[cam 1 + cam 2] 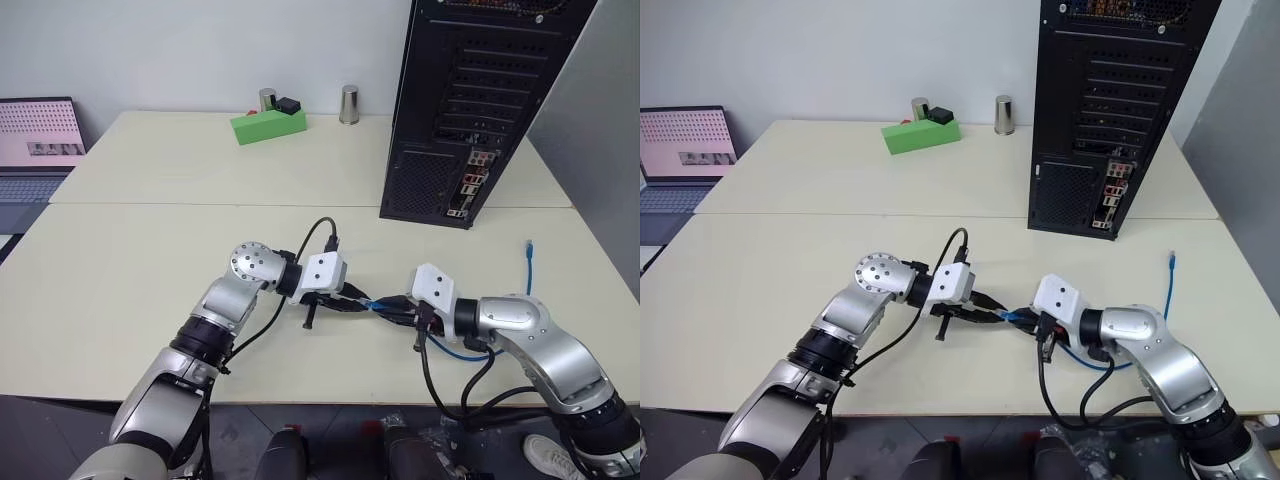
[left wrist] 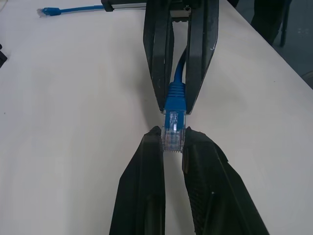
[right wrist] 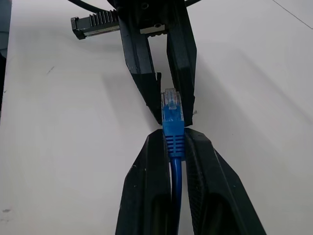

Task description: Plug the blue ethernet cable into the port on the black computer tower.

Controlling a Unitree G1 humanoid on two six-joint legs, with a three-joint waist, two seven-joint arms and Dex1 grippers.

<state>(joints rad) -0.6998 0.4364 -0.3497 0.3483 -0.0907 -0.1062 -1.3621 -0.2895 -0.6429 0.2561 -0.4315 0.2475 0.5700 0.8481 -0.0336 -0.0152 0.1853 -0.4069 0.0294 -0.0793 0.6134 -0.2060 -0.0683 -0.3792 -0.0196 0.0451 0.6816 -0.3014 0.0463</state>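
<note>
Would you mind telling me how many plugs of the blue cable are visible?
2: one plug pinched between both grippers' fingertips, the other plug lying free on the table near the tower.

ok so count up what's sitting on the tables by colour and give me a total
Blue: 1, the blue ethernet cable
Black: 1, the black computer tower
Green: 1, a green block with a small black item on top
Silver: 2, metal cylinders
Grey: 1, a laptop
Total: 6

Nothing readable anywhere tbh. The laptop screen over at 10 o'clock on the bench shows a pinkish pattern, way too tiny to make out any words.
</note>
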